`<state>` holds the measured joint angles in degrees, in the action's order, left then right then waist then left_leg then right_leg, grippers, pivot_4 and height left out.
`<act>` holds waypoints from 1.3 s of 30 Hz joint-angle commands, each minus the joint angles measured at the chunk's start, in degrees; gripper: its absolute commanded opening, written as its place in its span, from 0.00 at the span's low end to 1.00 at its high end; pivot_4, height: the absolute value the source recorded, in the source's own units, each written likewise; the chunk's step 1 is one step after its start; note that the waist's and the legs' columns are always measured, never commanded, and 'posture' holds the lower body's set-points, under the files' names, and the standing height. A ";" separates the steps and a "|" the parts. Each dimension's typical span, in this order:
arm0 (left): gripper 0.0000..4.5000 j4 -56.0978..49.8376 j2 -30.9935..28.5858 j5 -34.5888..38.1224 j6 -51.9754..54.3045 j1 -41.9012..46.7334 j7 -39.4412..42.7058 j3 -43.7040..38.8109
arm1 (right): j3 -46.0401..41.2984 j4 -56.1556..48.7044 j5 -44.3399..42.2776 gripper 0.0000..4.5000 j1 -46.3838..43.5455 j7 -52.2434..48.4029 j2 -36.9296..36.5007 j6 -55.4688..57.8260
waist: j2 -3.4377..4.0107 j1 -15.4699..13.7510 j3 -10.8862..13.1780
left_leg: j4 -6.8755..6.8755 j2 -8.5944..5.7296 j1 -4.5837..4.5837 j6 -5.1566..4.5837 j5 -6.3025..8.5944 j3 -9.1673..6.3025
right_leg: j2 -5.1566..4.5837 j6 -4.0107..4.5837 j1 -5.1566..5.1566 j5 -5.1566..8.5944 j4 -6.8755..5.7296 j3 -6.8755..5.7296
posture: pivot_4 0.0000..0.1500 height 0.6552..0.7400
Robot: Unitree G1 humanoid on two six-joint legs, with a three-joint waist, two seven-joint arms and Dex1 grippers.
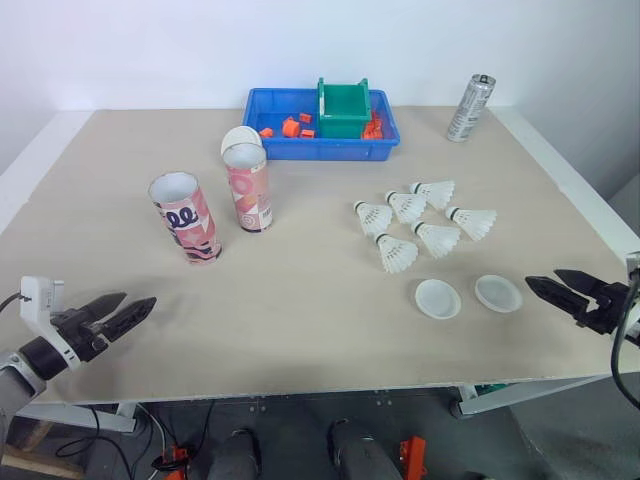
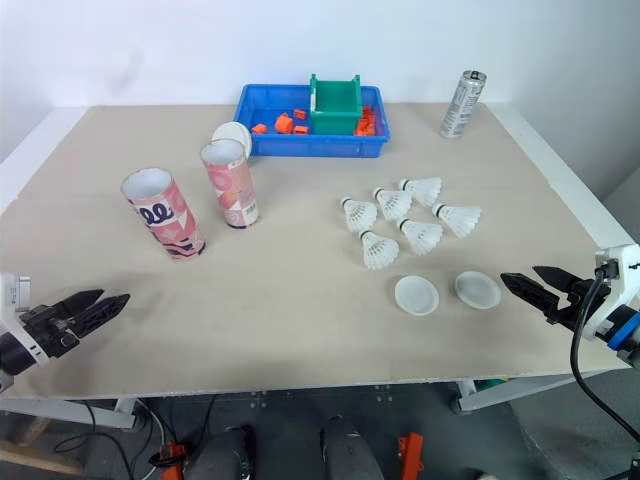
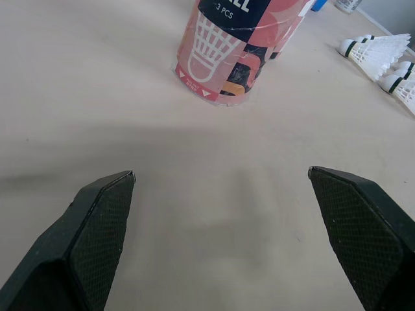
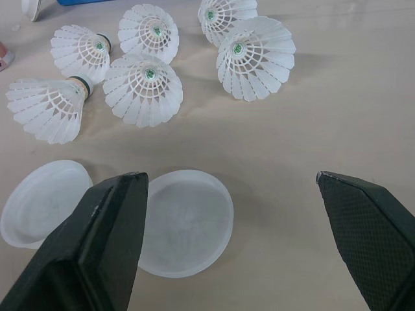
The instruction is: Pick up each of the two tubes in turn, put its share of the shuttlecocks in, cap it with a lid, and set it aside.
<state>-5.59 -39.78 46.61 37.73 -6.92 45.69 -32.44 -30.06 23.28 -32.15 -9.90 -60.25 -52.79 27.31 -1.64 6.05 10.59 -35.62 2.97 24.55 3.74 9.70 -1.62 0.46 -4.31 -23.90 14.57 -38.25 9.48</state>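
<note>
Hovering low at the near left edge of the table (image 1: 300, 340), the left end effector (image 1: 139, 302) had its two black fingers spread well apart, holding nothing. At the near right edge, the right end effector (image 1: 542, 279) was likewise spread wide and held nothing, pointing toward the two lids.

Just ahead of the right end effector, the right lid (image 1: 498, 293) and the left lid (image 1: 438, 298) lay side by side on the table, near each other but apart, hollow side up. Beyond them, six white shuttlecocks (image 1: 397, 253) lay on their sides in a loose cluster.

On the left half of the table, well ahead of the left end effector, the nearer tube (image 1: 186, 217) stood open-topped with its pink patterned wall facing the camera. The farther tube (image 1: 248, 187) stood just beside and behind it, also open. A white round disc (image 1: 234, 139) showed right behind that tube's rim.

At the far side sat a blue tray (image 1: 268, 103) holding orange pieces (image 1: 290, 127) and a green box (image 1: 344, 108). A silver can (image 1: 469, 108) stood upright to its right.
</note>
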 commanded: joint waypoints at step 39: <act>1.00 10.27 4.78 -11.81 -25.90 6.62 8.46 4.20 | 6.16 -38.77 -16.48 0.99 -3.71 4.27 8.03 11.83 | -0.13 -0.30 -0.10 | 0.03 0.01 0.09 0.01 0.00 -0.04 | 0.01 -0.02 -0.01 0.00 0.01 0.00 | 1.00 0.96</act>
<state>5.59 -34.56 35.38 13.73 -2.05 53.98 -28.50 -25.62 -10.81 -46.78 -12.14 -56.89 -45.15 38.36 -1.77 5.75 10.49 -35.59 2.98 24.64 3.74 9.70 -1.69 0.48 -4.33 -23.92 14.56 -38.25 9.47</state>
